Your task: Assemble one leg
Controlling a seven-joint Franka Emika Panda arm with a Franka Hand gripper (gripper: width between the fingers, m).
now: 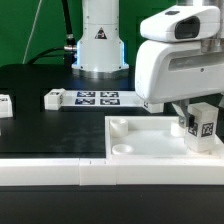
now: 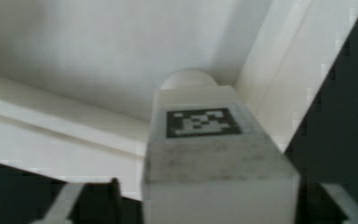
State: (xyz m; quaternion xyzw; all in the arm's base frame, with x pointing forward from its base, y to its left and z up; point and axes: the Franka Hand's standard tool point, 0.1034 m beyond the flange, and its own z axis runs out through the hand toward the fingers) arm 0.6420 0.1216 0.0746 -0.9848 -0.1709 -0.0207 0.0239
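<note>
nearest us, low across the exterior view, runs a white ledge (image 1: 50, 172) along the front of the black table (image 1: 40, 135). starting at the exterior view's far left, a small white piece (image 1: 4, 105) lies at the frame edge, mid height, with a dark tag on it. just to its right, a second white piece (image 1: 53, 98) lies flat on the black. next, the marker board (image 1: 97, 98) lies in the upper middle, right in front of the arm's base (image 1: 100, 40).

sliding right, the wide white tabletop (image 1: 150, 152) fills the lower right, with a round socket (image 1: 120, 127) showing at its near left corner. over at the exterior view's right edge, the gripper (image 1: 199, 122) hangs under the big white wrist housing, its fingers closing on the leg (image 1: 200, 136). the leg is upright at the tabletop's right end, tags facing us. whether its foot is seated i can't tell.

the wrist view agrees: the leg (image 2: 211, 160) fills the middle, its tag (image 2: 202, 122) sharp enough, rounded tip pointing at the tabletop (image 2: 87, 60) beyond.
</note>
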